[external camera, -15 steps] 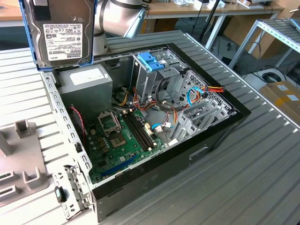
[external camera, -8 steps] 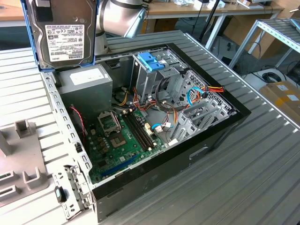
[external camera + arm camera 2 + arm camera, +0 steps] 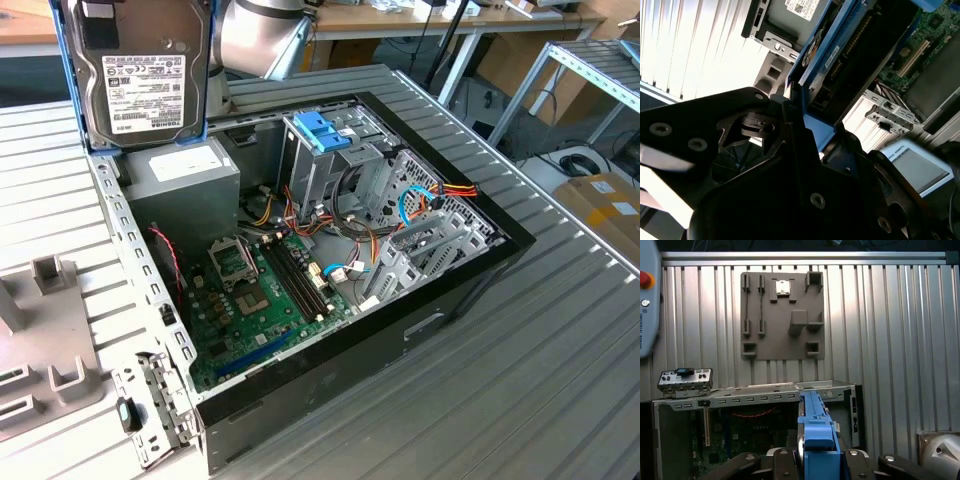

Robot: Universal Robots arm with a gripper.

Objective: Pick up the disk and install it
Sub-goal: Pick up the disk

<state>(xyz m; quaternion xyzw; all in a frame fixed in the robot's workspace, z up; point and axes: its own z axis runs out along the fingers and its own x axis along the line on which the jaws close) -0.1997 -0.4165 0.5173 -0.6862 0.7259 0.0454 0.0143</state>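
The disk point(image 3: 145, 75), a silver hard drive with a white label in a blue carrier frame, hangs upright in the air above the far corner of the open computer case point(image 3: 470, 280). In the first wrist view its blue edge point(image 3: 815, 425) runs between the black fingers point(image 3: 782, 465) of my gripper point(image 3: 816, 464), which is shut on it. The second wrist view shows the disk point(image 3: 827, 47) from below, clamped in the gripper point(image 3: 807, 132). Lower in the case, at the exterior view's right of the disk, stands the metal drive cage with its blue handle point(image 3: 322, 132).
Directly under the disk sits a grey box with a white sticker point(image 3: 185, 180). A green motherboard point(image 3: 260, 300) and bundled cables point(image 3: 420, 205) fill the case. A grey fixture plate point(image 3: 782, 315) and a small metal bracket point(image 3: 685, 380) lie on the ribbed table point(image 3: 540, 380).
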